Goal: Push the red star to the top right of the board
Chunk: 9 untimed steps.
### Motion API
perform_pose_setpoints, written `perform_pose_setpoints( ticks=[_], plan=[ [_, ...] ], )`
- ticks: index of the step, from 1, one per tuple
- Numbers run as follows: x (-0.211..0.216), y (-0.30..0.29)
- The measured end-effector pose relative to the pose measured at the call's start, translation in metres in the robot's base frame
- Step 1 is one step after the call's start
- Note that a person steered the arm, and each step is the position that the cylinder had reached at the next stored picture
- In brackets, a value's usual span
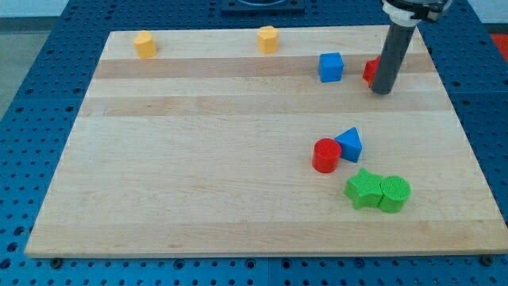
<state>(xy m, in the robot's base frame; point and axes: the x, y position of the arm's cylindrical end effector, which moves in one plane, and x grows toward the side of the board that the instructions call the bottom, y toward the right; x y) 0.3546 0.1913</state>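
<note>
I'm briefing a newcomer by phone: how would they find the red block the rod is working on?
Start at the wooden board, top-right area. Right of the blue cube, my tip stands directly in front of a red block, hiding most of it. Unlike the red cylinder mid-board, it is the rod's only close neighbour.

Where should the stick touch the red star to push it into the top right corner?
No jaws here, so it is a push, not a grip. The red star is mostly hidden behind the rod, and my tip sits at its right edge. Probably best to move round to its lower-left side and push toward the view's top right. The blue cube stands just left, so the approach is tight.
</note>
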Motion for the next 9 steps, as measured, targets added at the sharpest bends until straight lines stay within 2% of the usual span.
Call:
perform_pose_setpoints(
  ticks=[6, 9],
  plan=[
    [-0.077, 0.009],
    [-0.092, 0.009]
  ],
)
